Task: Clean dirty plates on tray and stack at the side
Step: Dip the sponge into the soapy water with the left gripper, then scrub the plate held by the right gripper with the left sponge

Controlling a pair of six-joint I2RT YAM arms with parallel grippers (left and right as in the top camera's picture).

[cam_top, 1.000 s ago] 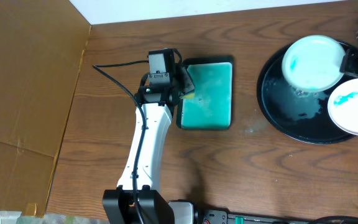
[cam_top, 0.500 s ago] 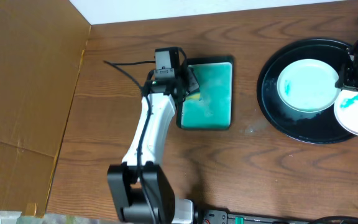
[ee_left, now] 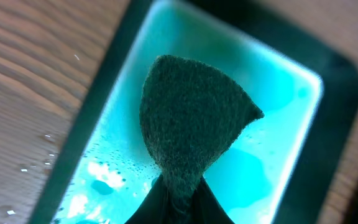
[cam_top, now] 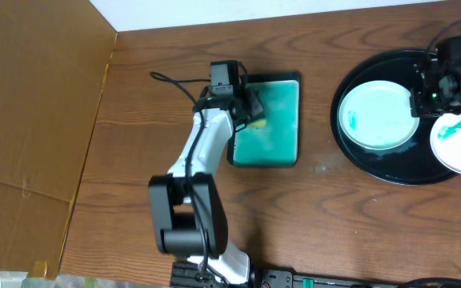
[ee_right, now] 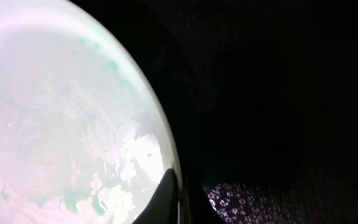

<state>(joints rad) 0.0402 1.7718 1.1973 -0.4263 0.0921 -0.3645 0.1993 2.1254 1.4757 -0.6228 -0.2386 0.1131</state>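
A white plate (cam_top: pixel 377 116) with a small teal smear lies on the black tray (cam_top: pixel 390 170). My right gripper (cam_top: pixel 418 99) is shut on its right rim. In the right wrist view the fingers (ee_right: pixel 180 196) pinch the plate's (ee_right: pixel 61 124) edge over the wet tray (ee_right: pixel 278 93). A second plate (cam_top: pixel 458 140) with a teal smear sits at the tray's right edge, partly cut off by the frame. My left gripper (cam_top: pixel 250 108) is shut on a dark green sponge (ee_left: pixel 191 124), which it holds over the teal dish (ee_left: pixel 278 168).
The small rectangular teal dish (cam_top: pixel 274 148) with soapy liquid stands mid-table beside the left arm. A brown cardboard sheet (cam_top: pixel 30 104) covers the left side. A black cable (cam_top: pixel 174 84) trails behind the left wrist. Water spots lie between dish and tray.
The right gripper has carried the plate left and down toward the tray's middle. The left gripper with the sponge has shifted slightly right over the dish.
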